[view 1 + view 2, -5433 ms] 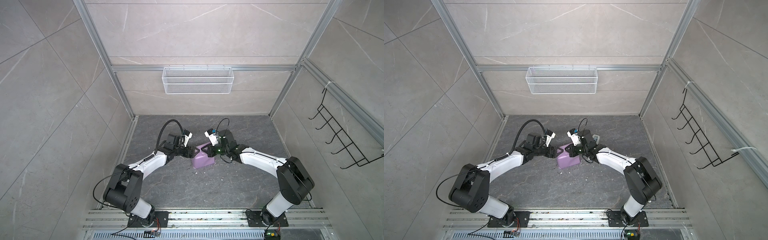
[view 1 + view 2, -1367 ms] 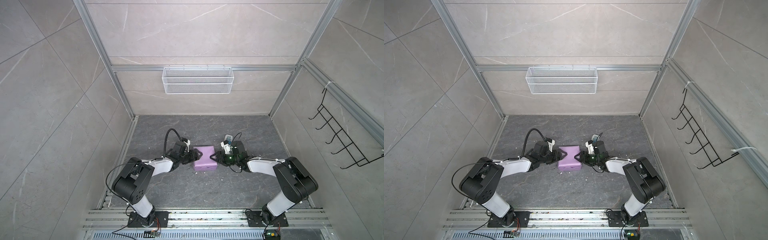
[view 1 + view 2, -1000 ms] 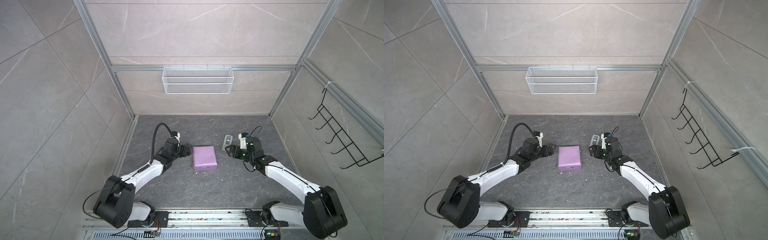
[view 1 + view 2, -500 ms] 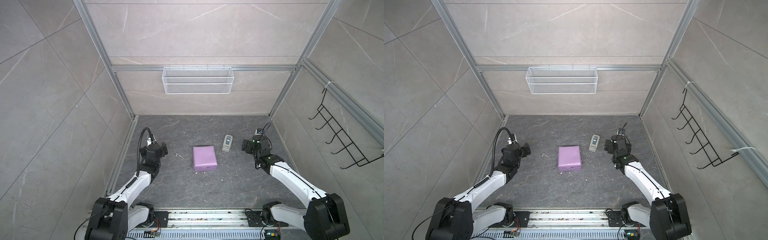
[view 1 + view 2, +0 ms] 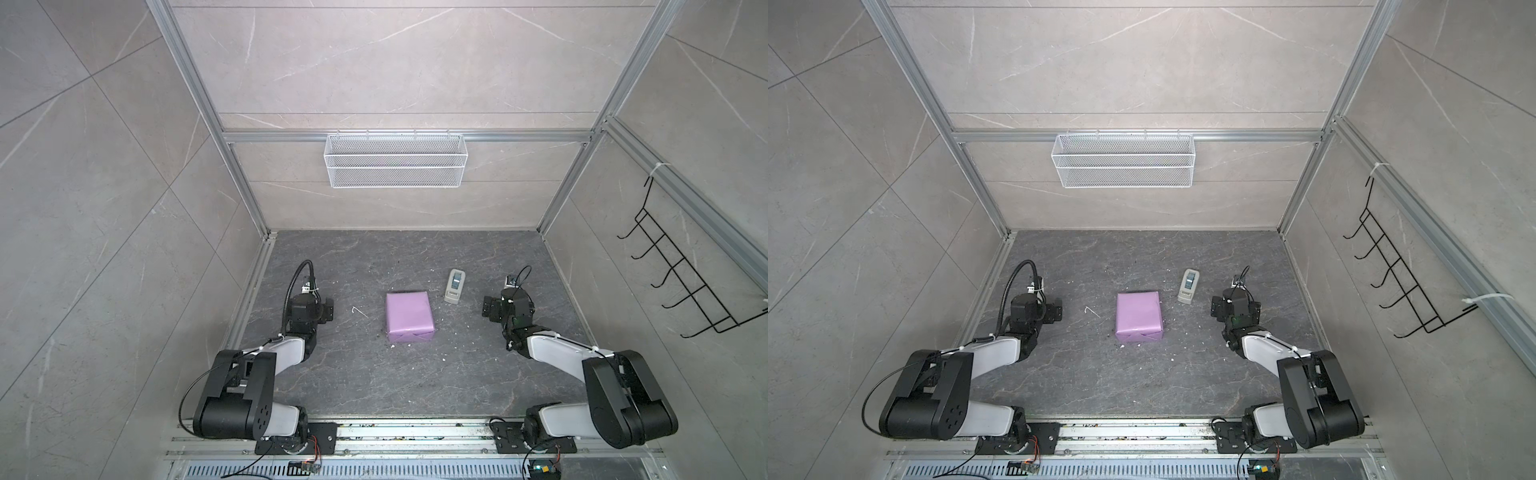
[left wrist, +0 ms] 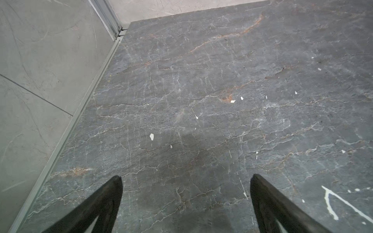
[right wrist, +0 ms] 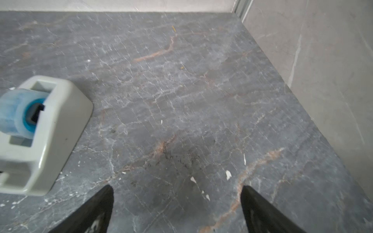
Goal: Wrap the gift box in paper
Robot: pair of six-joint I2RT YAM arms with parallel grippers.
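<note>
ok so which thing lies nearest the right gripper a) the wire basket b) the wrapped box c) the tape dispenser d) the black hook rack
c: the tape dispenser sits right beside the open right gripper, with the lilac-wrapped gift box farther off toward the middle.

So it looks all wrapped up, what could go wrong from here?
The paper has folded flaps on its near end, and I cannot see tape there, so they might spring open. The tape dispenser lies close beside the open right gripper; a careless swing could knock it.
</note>
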